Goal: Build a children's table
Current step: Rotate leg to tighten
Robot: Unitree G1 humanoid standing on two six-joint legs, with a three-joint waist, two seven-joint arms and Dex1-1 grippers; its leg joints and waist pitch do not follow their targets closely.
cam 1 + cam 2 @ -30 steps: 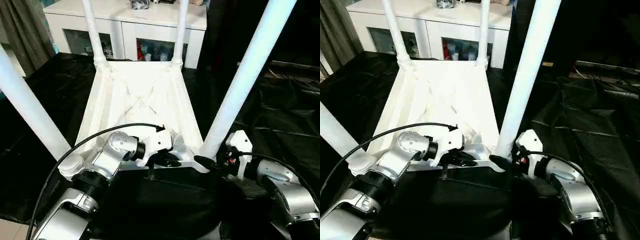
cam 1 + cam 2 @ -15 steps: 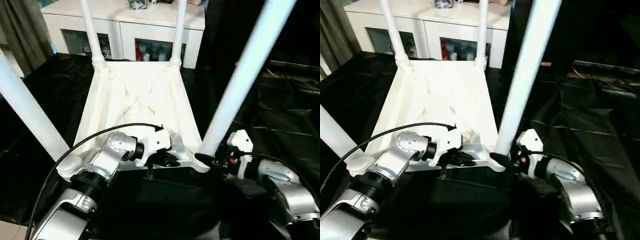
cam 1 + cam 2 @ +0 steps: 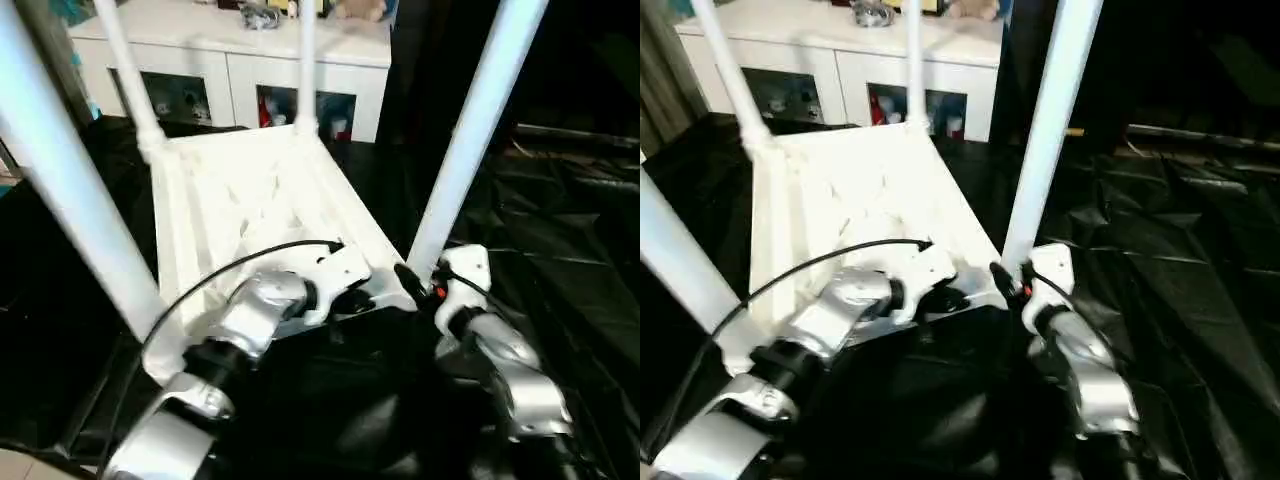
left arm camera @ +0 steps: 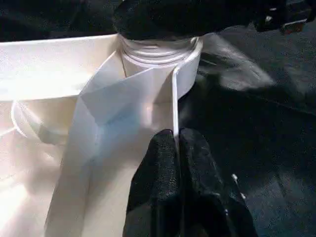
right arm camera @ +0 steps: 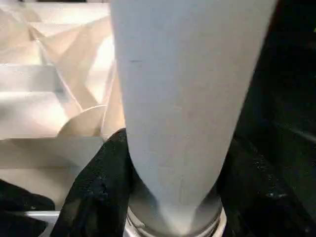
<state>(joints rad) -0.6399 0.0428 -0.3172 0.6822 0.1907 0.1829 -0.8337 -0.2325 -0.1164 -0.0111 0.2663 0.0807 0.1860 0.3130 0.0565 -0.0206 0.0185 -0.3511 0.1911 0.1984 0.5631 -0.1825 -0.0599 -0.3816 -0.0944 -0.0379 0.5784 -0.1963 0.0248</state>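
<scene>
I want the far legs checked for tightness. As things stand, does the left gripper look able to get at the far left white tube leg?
Probably not: the left gripper is pinched on the table's near rim, and the far left leg rises across the whole top.

1. The two head views look forward and down from above the robot's silver forearms, over the upturned children's table (image 3: 250, 190) toward a white cabinet (image 3: 240, 60) at the back.
2. Both share nearly the whole scene, the right eye view seeing it from slightly to the side.
3. The left wrist view sits very close, looking along the left claw (image 4: 177, 148) at a thin white rim and a corner socket (image 4: 160, 59).
4. The right wrist view is closer still, facing a leg (image 5: 182, 98) between the right claw (image 5: 173, 197) fingers; the far finger is probably lost in shadow.
</scene>
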